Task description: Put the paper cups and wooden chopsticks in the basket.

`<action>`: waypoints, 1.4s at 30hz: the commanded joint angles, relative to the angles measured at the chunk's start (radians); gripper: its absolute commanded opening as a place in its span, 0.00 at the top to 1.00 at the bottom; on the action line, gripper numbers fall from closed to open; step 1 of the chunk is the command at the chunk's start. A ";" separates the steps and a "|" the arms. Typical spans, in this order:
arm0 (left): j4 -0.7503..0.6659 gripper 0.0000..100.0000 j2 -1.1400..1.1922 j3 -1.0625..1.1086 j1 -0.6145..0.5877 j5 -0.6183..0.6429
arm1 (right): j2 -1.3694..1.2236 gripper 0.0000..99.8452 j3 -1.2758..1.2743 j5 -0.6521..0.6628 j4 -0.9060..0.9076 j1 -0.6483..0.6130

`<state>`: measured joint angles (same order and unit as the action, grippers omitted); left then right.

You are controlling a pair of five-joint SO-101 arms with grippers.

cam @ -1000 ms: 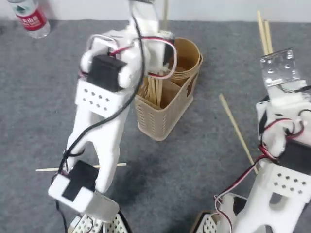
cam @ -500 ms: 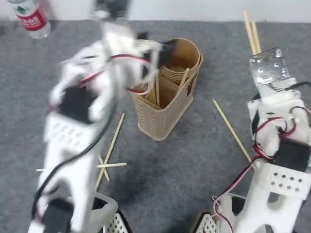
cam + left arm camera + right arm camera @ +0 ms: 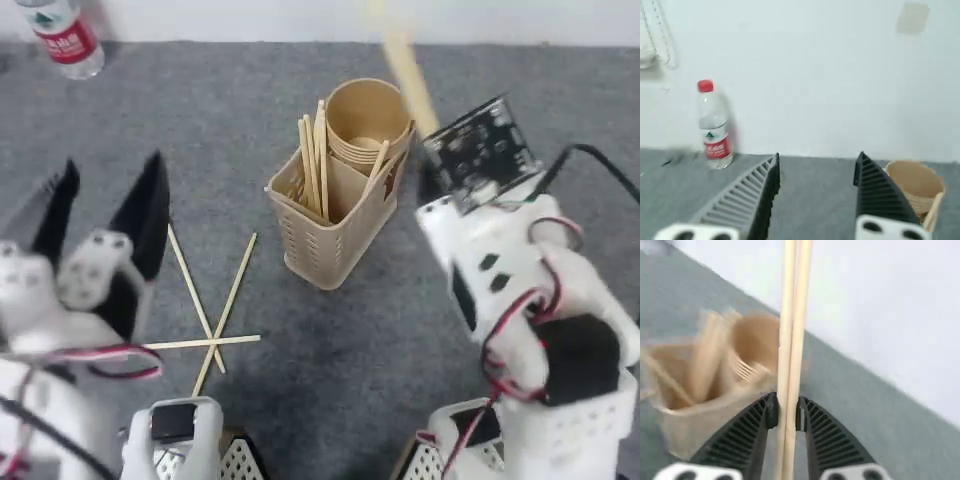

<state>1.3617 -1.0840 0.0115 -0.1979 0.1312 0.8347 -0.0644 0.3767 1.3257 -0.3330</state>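
A tan slotted basket [image 3: 330, 235] stands mid-table with stacked paper cups [image 3: 365, 120] and several wooden chopsticks [image 3: 312, 170] inside. Three loose chopsticks [image 3: 225, 305] lie crossed on the carpet to its left front. My left gripper [image 3: 105, 200] hovers open and empty at the near left; in its wrist view the gripper [image 3: 817, 160] faces the wall, with the cups [image 3: 915, 182] off to one side. My right gripper [image 3: 786, 407] is shut on a pair of chopsticks [image 3: 792, 315] held upright beside the basket [image 3: 695, 390]. From above, that pair [image 3: 405, 60] sticks up behind the cups.
A water bottle [image 3: 62, 35] with a red label stands at the far left corner by the white wall, also as the bottle [image 3: 712, 125] in the left wrist view. Grey carpet covers the table. Both arm bases sit at the near edge.
The left arm pulled back from the basket to the near left, its gripper now open. The right arm swung left toward the basket, carrying its pair of chopsticks.
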 commanded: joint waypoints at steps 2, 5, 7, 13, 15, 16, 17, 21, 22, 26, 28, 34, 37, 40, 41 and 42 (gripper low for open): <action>-0.173 0.77 -0.213 0.527 -0.094 -0.020 | 0.008 0.99 0.071 -0.068 -0.082 -0.209; -0.364 0.77 -0.325 0.857 -0.212 0.066 | -0.010 0.99 0.069 -0.112 -0.154 -0.277; -0.399 0.77 -0.413 0.998 -0.281 0.120 | -0.048 0.99 0.069 -0.138 -0.197 -0.283; -0.385 0.77 -0.710 1.296 -0.315 0.173 | -0.170 0.99 0.069 -0.201 -0.360 -0.285; -0.396 0.77 -0.760 1.376 -0.316 0.170 | -0.202 0.99 0.069 -0.229 -0.414 -0.285; -0.423 0.77 -0.747 1.406 -0.316 0.167 | -0.216 0.99 0.064 -0.241 -0.433 -0.282; -0.463 0.77 -0.732 1.438 -0.318 0.166 | -0.229 0.99 0.043 -0.253 -0.458 -0.278; -0.631 0.77 -0.720 1.547 -0.364 0.167 | -0.254 0.99 -0.158 -0.301 -0.670 -0.280; -0.657 0.77 -0.720 1.567 -0.367 0.167 | -0.254 0.99 -0.221 -0.311 -0.733 -0.280; -0.677 0.77 -0.720 1.589 -0.342 0.167 | -0.246 0.99 -0.374 -0.315 -0.854 -0.277; -0.677 0.77 -0.720 1.590 -0.327 0.167 | -0.239 0.99 -0.413 -0.315 -0.857 -0.271; -0.678 0.77 -0.720 1.592 -0.321 0.167 | -0.234 0.99 -0.465 -0.318 -0.851 -0.242; -0.675 0.77 -0.720 1.590 -0.322 0.167 | -0.231 0.92 -0.473 -0.319 -0.831 -0.240; -0.675 0.77 -0.718 1.590 -0.324 0.167 | -0.180 0.75 -0.473 -0.316 -0.796 -0.245; -0.674 0.77 -0.718 1.590 -0.324 0.167 | -0.154 0.70 -0.473 -0.313 -0.779 -0.245; -0.674 0.77 -0.717 1.590 -0.324 0.167 | -0.124 0.68 -0.473 -0.311 -0.760 -0.245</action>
<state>0.7050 -1.7960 1.6057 -0.5278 0.2892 0.6153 -0.5508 0.0667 0.5309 -0.5831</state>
